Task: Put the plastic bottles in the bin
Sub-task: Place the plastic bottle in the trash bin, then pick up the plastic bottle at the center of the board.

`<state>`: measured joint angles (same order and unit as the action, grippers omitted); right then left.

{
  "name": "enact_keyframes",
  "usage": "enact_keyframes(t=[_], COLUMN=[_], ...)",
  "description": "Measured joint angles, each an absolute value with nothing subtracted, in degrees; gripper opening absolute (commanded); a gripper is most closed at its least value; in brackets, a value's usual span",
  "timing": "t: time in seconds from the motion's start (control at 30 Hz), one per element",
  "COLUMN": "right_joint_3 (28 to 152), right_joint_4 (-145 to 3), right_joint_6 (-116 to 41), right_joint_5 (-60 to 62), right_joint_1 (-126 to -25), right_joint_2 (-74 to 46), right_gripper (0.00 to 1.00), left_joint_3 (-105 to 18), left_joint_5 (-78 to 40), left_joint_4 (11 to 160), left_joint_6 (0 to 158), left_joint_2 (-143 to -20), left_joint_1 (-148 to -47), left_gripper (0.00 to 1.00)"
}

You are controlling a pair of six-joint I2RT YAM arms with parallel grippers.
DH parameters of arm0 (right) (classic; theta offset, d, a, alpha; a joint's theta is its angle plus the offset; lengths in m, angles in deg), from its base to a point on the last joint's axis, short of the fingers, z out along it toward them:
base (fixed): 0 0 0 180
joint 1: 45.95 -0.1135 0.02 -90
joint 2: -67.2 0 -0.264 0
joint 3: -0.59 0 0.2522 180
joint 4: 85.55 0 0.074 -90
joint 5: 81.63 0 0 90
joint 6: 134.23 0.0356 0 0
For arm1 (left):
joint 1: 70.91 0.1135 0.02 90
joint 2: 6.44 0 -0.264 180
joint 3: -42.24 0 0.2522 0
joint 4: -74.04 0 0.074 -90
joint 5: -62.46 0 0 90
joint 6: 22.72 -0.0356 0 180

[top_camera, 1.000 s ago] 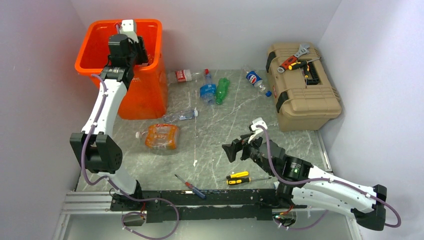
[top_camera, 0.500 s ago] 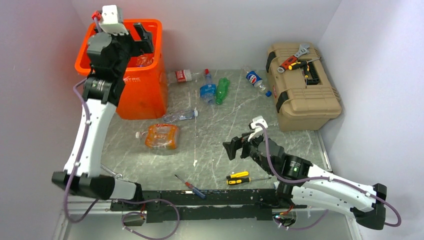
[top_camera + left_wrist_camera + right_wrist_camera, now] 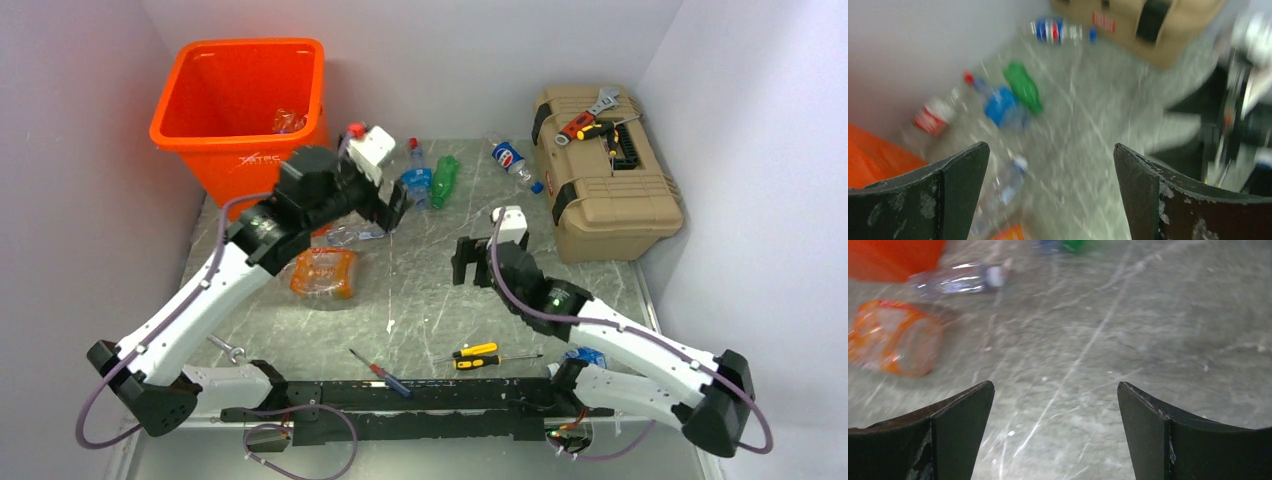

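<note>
From above: my left claw and right claw gape wide, empty. One bottle lies in the bin, behind-left of my left claw. Left wrist: four bottles ahead, a clear bottle beneath. Right wrist: orange bottle ahead-left. Seven left to bin, I judge.

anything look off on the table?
Nothing spilled or visibly broken. The plastic bottles lie scattered on their sides. Out of place: screwdrivers loose on the table towards its near edge, and a red-handled wrench plus a screwdriver left on the tan toolbox lid.
</note>
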<state>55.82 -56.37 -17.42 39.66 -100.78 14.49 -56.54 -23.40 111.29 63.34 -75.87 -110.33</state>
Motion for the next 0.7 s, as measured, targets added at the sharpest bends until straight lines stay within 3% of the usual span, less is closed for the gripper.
enact_keyframes(t=[0.17, 0.33, 0.7], right_joint_3=[55.93, 58.58, 83.8], right_joint_4=[-58.16, -62.14, -68.87], right_joint_6=[-12.9, -9.53, -5.18], right_joint_5=[33.5, 28.88, 20.16], right_joint_1=[-88.25, -81.87, -69.7], right_joint_2=[7.1, -2.54, -36.4], right_gripper=[0.97, 0.95, 1.0], left_joint_3=[-41.96, -32.95, -26.75], left_joint_5=[-23.09, -22.35, -23.09], left_joint_4=[114.74, 114.72, 112.05], left_joint_6=[63.42, 64.52, 65.57], left_joint_2=[-74.25, -67.69, -64.0], left_joint_1=[-110.74, -110.83, -114.87], left_gripper=[0.99, 0.99, 0.99])
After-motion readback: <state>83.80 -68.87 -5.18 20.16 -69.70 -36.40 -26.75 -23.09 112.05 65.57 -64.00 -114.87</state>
